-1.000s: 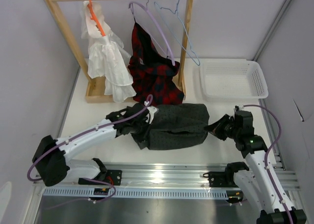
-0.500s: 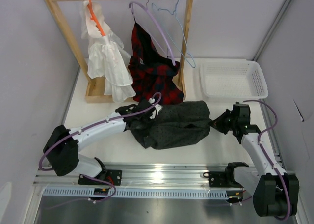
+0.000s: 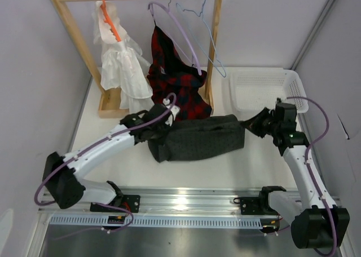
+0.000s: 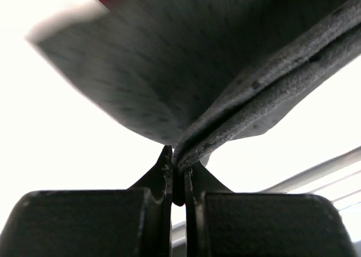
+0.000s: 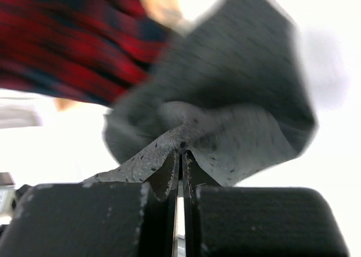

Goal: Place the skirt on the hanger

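The dark charcoal-grey skirt hangs stretched between my two grippers, lifted off the table in front of the rack. My left gripper is shut on its left end; in the left wrist view the cloth edge is pinched between the jaws. My right gripper is shut on its right end; the right wrist view shows the cloth clamped. The thin light-blue hanger hangs on the wooden rail at the right, empty.
A wooden rack holds a white frilly dress on an orange hanger and a red-and-black plaid garment on a lilac hanger. A white basket stands at the back right.
Both grippers have lifted the skirt and carried it back towards the rack. The right arm moved up and back, pulling the cloth taut. The blue hanger swings slightly.
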`<action>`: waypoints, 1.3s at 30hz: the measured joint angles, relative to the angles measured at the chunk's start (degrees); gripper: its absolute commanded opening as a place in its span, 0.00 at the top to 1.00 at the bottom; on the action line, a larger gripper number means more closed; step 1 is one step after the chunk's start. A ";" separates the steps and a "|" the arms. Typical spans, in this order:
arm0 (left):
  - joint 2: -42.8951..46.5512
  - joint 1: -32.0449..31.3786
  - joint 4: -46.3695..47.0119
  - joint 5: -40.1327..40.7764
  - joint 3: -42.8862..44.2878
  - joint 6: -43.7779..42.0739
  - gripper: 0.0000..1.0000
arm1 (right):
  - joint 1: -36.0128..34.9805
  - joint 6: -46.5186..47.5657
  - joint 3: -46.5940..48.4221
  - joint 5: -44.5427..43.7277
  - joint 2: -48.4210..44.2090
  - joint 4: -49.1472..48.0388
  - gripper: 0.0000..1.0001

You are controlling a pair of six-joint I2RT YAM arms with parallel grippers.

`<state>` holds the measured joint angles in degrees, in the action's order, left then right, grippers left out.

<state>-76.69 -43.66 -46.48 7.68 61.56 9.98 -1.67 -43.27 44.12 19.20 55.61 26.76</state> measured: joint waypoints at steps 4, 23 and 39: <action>4.44 2.27 -2.08 6.58 12.72 -1.92 1.00 | -0.02 0.83 13.60 0.76 1.97 1.27 1.00; 12.87 3.67 -5.79 8.33 22.75 -5.01 1.00 | -0.61 3.91 28.50 3.58 -0.85 8.39 1.00; 16.22 3.67 -6.45 2.47 34.36 -5.09 1.00 | -0.63 4.57 41.68 4.59 1.03 12.07 1.00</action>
<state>-60.47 -39.99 -52.93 10.15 95.92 4.89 -2.31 -38.70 85.80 23.79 56.64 38.83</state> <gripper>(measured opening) 0.053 0.020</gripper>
